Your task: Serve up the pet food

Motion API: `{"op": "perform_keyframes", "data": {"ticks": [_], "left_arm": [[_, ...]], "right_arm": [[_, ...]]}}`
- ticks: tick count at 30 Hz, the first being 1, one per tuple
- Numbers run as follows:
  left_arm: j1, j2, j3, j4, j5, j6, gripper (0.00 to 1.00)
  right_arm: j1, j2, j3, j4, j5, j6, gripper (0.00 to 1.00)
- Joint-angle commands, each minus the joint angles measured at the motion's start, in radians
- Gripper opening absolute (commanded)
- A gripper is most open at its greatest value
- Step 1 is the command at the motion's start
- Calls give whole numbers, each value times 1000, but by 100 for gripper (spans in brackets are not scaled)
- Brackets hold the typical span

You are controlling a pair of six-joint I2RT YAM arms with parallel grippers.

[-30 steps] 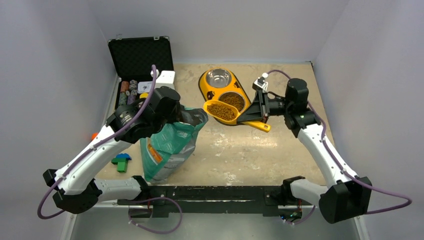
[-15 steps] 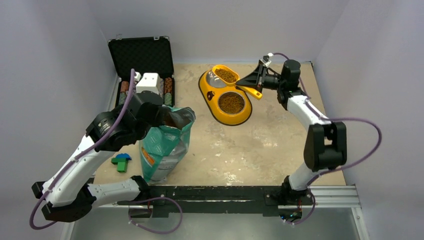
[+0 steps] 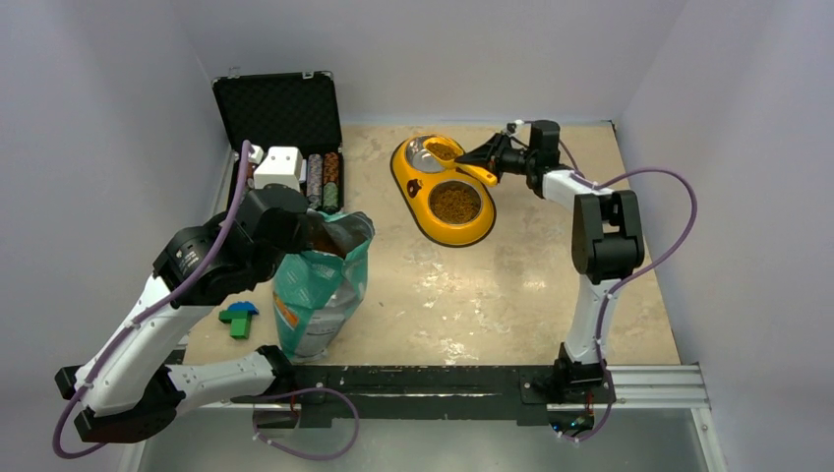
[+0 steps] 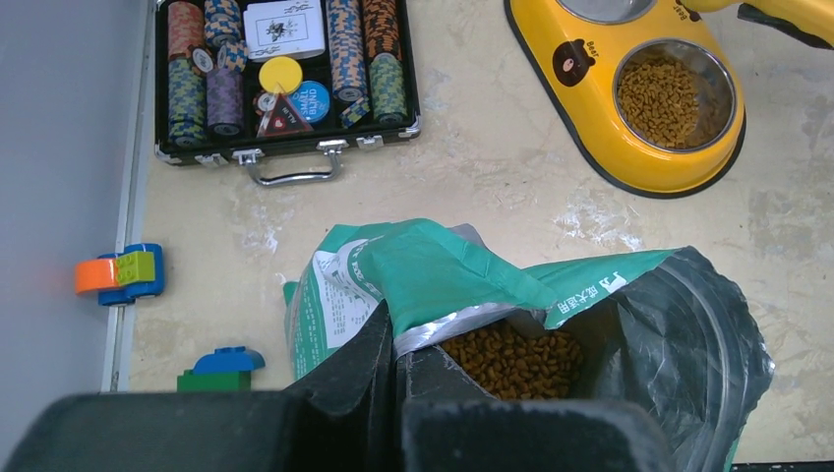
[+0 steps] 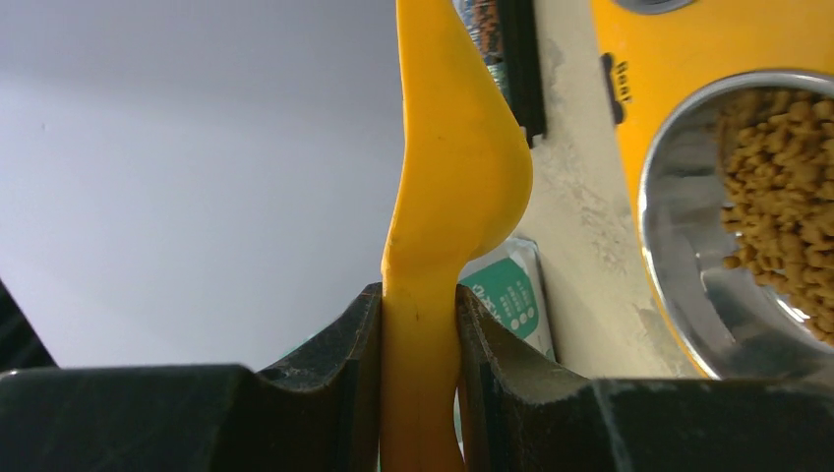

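Plain pale grey walls (image 3: 443, 49) enclose a mottled beige stone-look desk (image 3: 511, 295), evenly lit, with a black metal rail (image 3: 423, 379) along its near edge.

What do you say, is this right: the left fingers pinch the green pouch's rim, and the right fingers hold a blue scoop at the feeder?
Not quite: the scoop is yellow, not blue, as the right wrist view shows. The rest holds.

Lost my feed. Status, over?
Left gripper shut on pouch. Right gripper shut on yellow scoop, over far bowl. Kibble in near bowl. Nothing blocking.
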Motion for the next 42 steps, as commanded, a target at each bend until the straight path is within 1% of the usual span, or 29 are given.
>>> {"op": "perform_keyframes", "data": {"ticks": [1,4,12,16,21,27,33,39,42], "left_arm": [[2,-33,72,105,-78,34,0],[3,-40,66,110,-80,45,0],[3,-48,53,127,-55,58,0],[3,-54,46,136,-39,56,0],[2,-65,41,127,-34,42,0],[2,-78,28,123,-31,27,0],[1,-77,29,121,-34,26,0],[3,-77,19,133,-34,30,0],[2,-77,17,142,-28,32,0]], "right_arm": [[-5,14,85,-174,54,-85,0],[-2,24,144,-344,96,-134,0],[13,105,364,-695,160,-187,0],[28,153,475,-821,192,-189,0],[45,203,610,-997,268,-185,0],[80,308,898,-1262,388,-154,0],[121,375,1086,-1375,489,-51,0],[147,371,1079,-1393,540,-27,0],[152,380,1108,-1416,563,-18,0]]}}
